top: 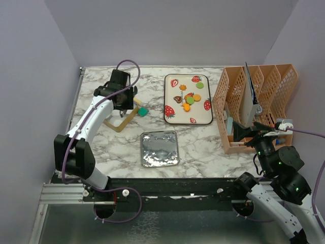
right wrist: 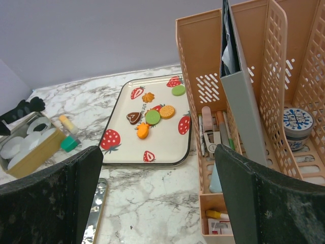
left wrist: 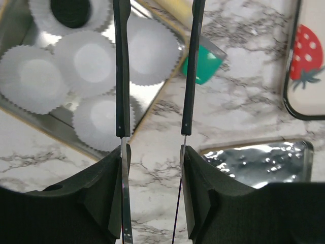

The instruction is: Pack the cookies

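— Marble, white with grey veins: the table (top: 203,147), under everything. Biggest thing on it?
— Peach plastic file rack (top: 282,81), standing along the right edge, with a grey folder (right wrist: 244,112) upright in one slot.
— Next in size?
— White tray (top: 180,116) with strawberry prints, lying flat just left of the rack. Then a shiny silver lid (top: 159,148), nearer the arms and apart from the tray.
— And over on the left?
— Gold-sided tin (right wrist: 35,152), open, packed with white paper cups (left wrist: 86,61). Green block (top: 143,111) just beside its corner.
— Grippers?
— Left gripper (left wrist: 158,20) hanging above the tin's corner, thin fingers parted by a moderate gap, gripping a pair of tongs. Right gripper (right wrist: 157,150) high by the near end of the rack, jaws spread wide, nothing between them.
— Where to look for the cookies?
— Cookies (right wrist: 152,117) mostly on the tray, bunched near its middle: one green, a brown heart, three orange, a few touching. Another green apart from the bunch, toward the far corner by the rack. Black cookie (left wrist: 71,10) alone in one paper cup inside the tin.
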Tool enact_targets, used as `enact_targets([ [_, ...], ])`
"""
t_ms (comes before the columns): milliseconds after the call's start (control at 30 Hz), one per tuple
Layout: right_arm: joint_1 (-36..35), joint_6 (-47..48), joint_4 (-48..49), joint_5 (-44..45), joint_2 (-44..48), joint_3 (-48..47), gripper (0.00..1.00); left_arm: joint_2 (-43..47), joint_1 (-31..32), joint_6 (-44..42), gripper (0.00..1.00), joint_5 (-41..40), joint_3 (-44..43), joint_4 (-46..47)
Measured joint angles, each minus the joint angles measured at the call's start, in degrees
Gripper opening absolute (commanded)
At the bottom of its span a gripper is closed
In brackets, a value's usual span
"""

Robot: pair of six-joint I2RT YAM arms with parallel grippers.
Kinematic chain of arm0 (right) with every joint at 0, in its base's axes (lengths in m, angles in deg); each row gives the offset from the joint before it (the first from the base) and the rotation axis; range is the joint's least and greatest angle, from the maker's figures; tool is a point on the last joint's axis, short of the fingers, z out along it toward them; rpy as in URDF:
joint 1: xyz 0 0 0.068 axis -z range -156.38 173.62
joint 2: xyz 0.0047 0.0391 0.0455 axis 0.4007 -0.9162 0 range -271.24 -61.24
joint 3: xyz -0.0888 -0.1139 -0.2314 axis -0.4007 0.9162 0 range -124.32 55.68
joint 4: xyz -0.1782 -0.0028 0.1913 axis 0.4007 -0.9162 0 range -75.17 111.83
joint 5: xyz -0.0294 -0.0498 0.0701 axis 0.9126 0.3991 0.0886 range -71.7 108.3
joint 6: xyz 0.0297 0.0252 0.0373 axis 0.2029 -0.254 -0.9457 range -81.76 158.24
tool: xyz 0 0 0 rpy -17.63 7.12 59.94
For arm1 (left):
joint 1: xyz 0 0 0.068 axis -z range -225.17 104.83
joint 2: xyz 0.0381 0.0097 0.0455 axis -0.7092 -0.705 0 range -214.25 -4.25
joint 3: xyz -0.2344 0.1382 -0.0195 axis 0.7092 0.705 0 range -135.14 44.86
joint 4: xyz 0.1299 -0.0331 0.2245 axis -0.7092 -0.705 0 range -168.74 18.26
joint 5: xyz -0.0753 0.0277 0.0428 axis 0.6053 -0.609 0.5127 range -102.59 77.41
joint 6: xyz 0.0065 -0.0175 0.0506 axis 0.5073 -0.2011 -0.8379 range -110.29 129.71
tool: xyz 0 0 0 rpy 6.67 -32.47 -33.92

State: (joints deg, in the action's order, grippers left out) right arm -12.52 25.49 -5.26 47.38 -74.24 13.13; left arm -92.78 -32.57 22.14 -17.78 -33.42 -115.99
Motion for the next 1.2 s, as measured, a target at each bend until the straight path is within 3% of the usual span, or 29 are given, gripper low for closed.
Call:
enact_targets([
  [333, 0.00, 0.00, 0.00, 0.00, 0.00, 0.00, 1.00, -0.61, 14.99, 0.85, 0.49, 4.66, -0.04, -0.85],
  [733, 0.00, -0.02, 0.00, 0.00, 0.44, 0.09, 1.00, -14.73, 28.59, 4.26, 0.49, 5.16, -7.63, 0.04],
  [1200, 0.00, -0.04, -0.02, 0.02, 1.40, 0.11, 1.00, -27.02, 32.48, 7.37, 0.50, 0.74, -17.27, 1.29],
])
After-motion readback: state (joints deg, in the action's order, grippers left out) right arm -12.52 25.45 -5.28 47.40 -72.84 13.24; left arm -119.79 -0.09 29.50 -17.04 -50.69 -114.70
